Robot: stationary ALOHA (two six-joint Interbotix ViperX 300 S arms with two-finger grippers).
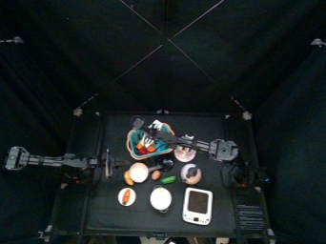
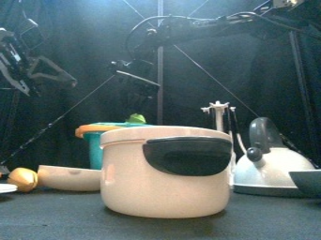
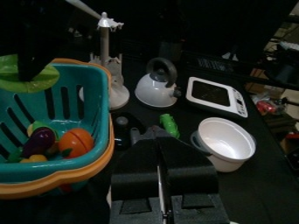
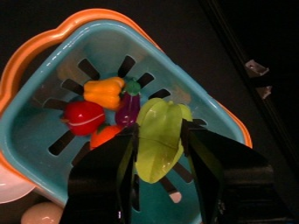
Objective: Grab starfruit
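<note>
Two jaws of the right end effector (image 4: 158, 157) stand on either side of the yellow-green starfruit (image 4: 160, 138), clasping it above the teal basket (image 4: 70, 52) with the orange rim. In the right wrist view the fruit lies lengthwise between the jaws, its ridges catching the light, while below it in the basket sit a yellow pepper (image 4: 103, 89), a red fruit (image 4: 82, 116) and a dark eggplant (image 4: 128, 109). From above, the right arm reaches in over the basket (image 1: 143, 141) at the worktop's (image 1: 102, 167) middle. The left wrist view shows the starfruit (image 3: 26, 73) lifted at the basket's rim, partly hidden by the dark right arm.

Left end effector (image 3: 163, 171) is held high over the worktop, well apart from the basket, jaws pressed together with nothing between them. Farther off to its right lie a white pot (image 3: 222, 140), a white kettle (image 3: 156, 85) and a hotplate (image 3: 219, 93). Up front, a cream pot (image 2: 170, 169) blocks most of the basket.
</note>
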